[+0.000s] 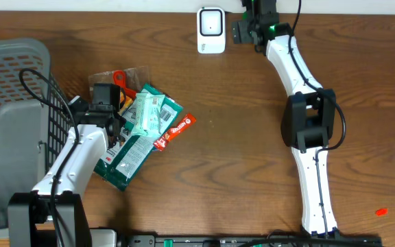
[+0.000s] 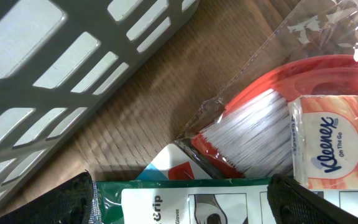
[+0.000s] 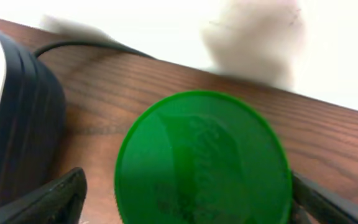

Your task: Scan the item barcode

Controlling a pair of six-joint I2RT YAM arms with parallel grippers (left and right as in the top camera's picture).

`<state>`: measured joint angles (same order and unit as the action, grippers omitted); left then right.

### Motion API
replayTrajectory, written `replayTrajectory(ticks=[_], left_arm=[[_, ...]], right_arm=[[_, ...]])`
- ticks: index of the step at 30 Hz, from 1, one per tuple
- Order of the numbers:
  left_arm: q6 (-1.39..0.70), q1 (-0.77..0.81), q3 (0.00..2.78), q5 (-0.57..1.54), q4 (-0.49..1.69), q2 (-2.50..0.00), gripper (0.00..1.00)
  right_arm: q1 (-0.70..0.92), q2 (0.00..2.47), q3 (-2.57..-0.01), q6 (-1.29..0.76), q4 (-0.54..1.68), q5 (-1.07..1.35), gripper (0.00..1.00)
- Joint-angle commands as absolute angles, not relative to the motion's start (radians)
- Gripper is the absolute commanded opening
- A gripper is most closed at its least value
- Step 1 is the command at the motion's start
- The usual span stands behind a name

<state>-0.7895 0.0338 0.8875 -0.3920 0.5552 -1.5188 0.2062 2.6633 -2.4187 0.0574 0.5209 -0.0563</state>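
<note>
**Packets under the left hand, scanner far up the desk**

A grey basket (image 1: 5,75) stands at the left edge of the desk (image 1: 238,158). Just beside it, the left hand (image 2: 182,196) hangs low over a pile of packets (image 1: 142,130), fingers apart and gripping nothing. A green packet (image 1: 132,154) lies directly below it, with a brush (image 2: 260,134) and a tissue pack (image 2: 331,146) just ahead. That packet's long axis slants from near-left to far-right, roughly toward the white scanner (image 1: 211,29). The right hand (image 3: 185,193) sits just right of the scanner, well apart from the pile, fingers spread either side of a green disc (image 3: 204,162) without clamping it. The left arm looks the nearer for the pick.
</note>
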Motion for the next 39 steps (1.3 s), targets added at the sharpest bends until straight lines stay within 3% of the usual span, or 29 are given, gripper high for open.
replayTrajectory(ticks=[1,5,11,20,25,31,39], left_arm=[[-0.809,0.027,0.880,-0.402,0.553,-1.526,0.89],[-0.809,0.028,0.880,-0.402,0.551,-1.526,0.89],[-0.809,0.028,0.880,-0.402,0.551,-1.526,0.89],[-0.809,0.027,0.880,-0.402,0.548,-1.526,0.89],[-0.809,0.027,0.880,-0.402,0.541,-1.526,0.89],[-0.809,0.027,0.880,-0.402,0.536,-1.526,0.89],[-0.809,0.027,0.880,-0.403,0.536,-1.526,0.89]], right_arm=[[0.187,2.656,-2.427,0.070,0.519,-0.071,0.88],[0.182,2.656,-2.425,0.069,0.521,-0.070,0.79],[0.184,2.683,-2.425,0.072,0.538,-0.070,0.90],[0.190,2.735,-2.425,0.193,0.565,-0.039,0.85],[0.196,2.735,-2.426,0.217,0.526,-0.040,0.88],[0.205,2.735,-2.426,0.119,0.496,-0.065,0.92],[0.231,2.734,-2.426,-0.025,0.462,-0.085,0.82]])
